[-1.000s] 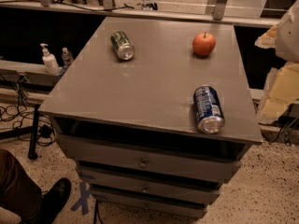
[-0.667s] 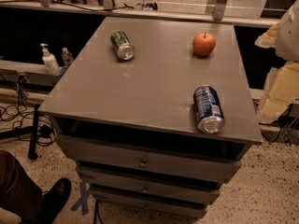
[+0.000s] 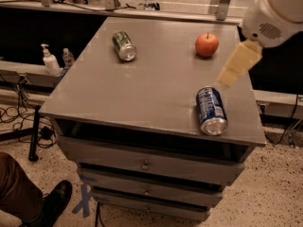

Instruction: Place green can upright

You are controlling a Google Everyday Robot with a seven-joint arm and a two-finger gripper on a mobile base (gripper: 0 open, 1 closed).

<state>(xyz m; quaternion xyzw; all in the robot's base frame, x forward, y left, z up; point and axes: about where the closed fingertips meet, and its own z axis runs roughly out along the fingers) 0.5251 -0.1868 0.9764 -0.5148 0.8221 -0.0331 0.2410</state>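
**A:** Where was the green can (image 3: 124, 45) at that point?

**B:** It lay on its side at the far left of the cabinet top (image 3: 142, 93), with one silver end facing the near side. Nothing was touching it.

**A:** And the gripper (image 3: 240, 63)?

**B:** It hung above the right side of the top, between the apple (image 3: 207, 44) and the blue-and-white can (image 3: 211, 110), and well apart from the green can. I could not tell whether it was wide or narrow. It held nothing that I could see.

**A:** So what could have gone wrong from there?

**B:** Mostly rolling, I judged. With the can lying that way, a glancing touch from the side could have sent it leftward, and the left edge was not far off.

**A:** Anything on the way across?

**B:** The apple sat far right, near the gripper's path, so a low sweep might have knocked it. The blue-and-white can lay on its side close below, near the right edge, and was the easier one to grab by mistake.

**A:** And the setting down?

**B:** A slim can released while tilted would likely have toppled again. It needed its end flat on the top first.
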